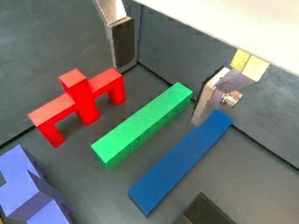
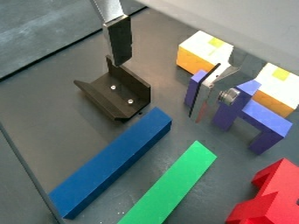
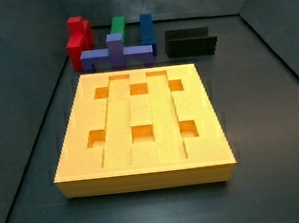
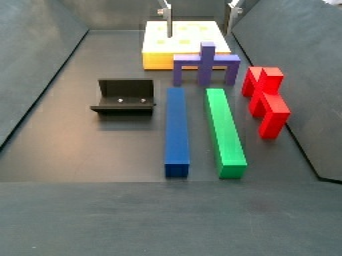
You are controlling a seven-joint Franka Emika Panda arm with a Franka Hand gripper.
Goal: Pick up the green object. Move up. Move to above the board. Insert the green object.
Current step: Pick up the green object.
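Observation:
The green object (image 1: 142, 123) is a long green bar lying flat on the dark floor between a red block (image 1: 77, 103) and a blue bar (image 1: 181, 164). It also shows in both side views (image 4: 225, 131) (image 3: 117, 28) and in a wrist view (image 2: 176, 185). The board (image 3: 139, 117) is a thick orange-yellow slab with grooves and square recesses, also seen far back in a side view (image 4: 182, 44). My gripper (image 1: 163, 93) hangs open and empty above the green object, well clear of it. Its fingers (image 2: 118, 39) show in both wrist views, and it sits at the top edge of a side view (image 4: 201, 8).
The black fixture (image 4: 124, 98) stands left of the blue bar (image 4: 177, 130). A purple piece (image 4: 206, 64) stands between the bars and the board. The red block (image 4: 267, 96) lies right of the green object. Dark walls enclose the floor.

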